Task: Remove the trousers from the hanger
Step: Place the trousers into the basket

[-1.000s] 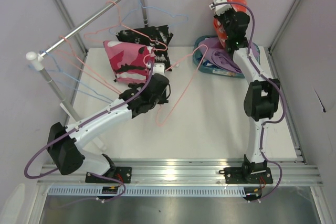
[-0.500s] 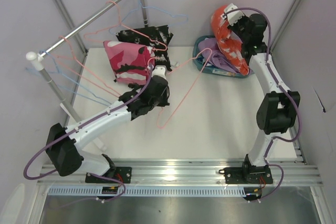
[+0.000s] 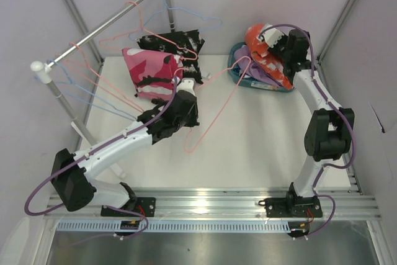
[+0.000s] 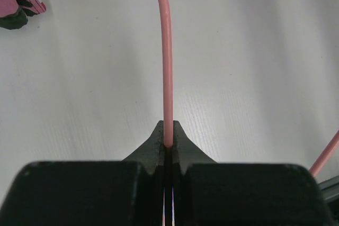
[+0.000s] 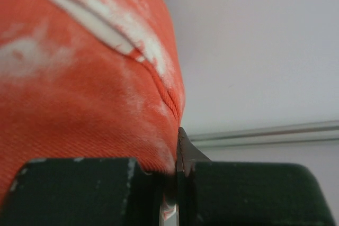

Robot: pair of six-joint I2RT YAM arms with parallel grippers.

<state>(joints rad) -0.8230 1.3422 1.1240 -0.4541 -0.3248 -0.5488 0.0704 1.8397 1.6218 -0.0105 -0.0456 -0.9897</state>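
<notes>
Left jaws pinch the bare pink hanger (image 4: 167, 67) low over the worktop (image 3: 260, 141), right jaws clamp the orange trousers (image 5: 79, 78) above the pile (image 3: 253, 72): next, I'd say, release there.

The orange trousers (image 5: 79, 78) are white-mottled; the hanger (image 4: 167, 78) is pink

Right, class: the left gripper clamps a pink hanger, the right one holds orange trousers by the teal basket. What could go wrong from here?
1. The right gripper pinches an edge of the orange trousers; they could slip and land outside the teal basket.
2. The pink hanger in the left gripper reaches the basket's rim, so dropped cloth may snag on it.
3. Swinging that hanger might drag the pink-magenta trousers beside it.
</notes>
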